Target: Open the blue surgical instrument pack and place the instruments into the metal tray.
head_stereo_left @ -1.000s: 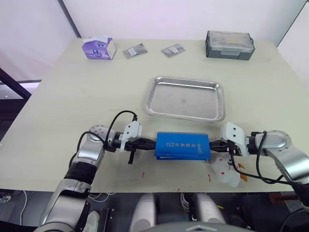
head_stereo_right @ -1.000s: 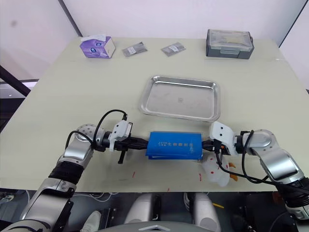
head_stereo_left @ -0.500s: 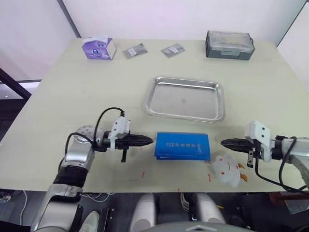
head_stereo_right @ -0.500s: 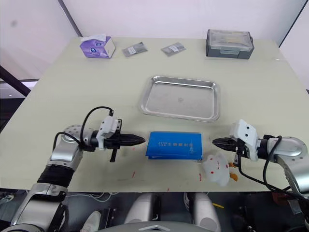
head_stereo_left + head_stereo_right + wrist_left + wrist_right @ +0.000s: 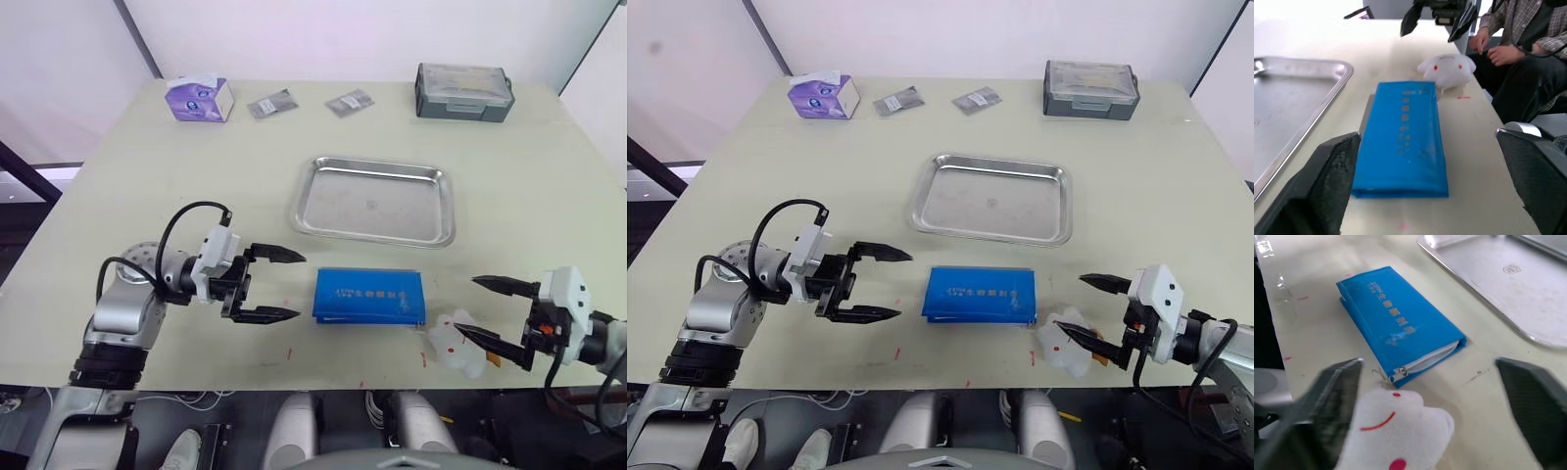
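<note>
The blue surgical instrument pack (image 5: 370, 296) lies closed and flat on the table, just in front of the empty metal tray (image 5: 375, 201). Its zipper end (image 5: 1400, 372) faces the right side. My left gripper (image 5: 294, 285) stands open a short way left of the pack, touching nothing. My right gripper (image 5: 468, 306) is open too, off the pack's right end and above a white plush toy (image 5: 458, 345). The instruments are hidden. In the left wrist view the pack (image 5: 1400, 137) lies straight ahead between my fingers (image 5: 1327, 186).
A purple tissue box (image 5: 201, 98), two small packets (image 5: 273, 103) (image 5: 351, 102) and a grey lidded box (image 5: 465, 91) line the far edge. The plush toy touches the pack's right front corner. A seated person (image 5: 1518, 49) is beyond the table's right side.
Both grippers have drawn back sideways from the pack's ends and gone from shut to open. The pack and tray have not moved.
</note>
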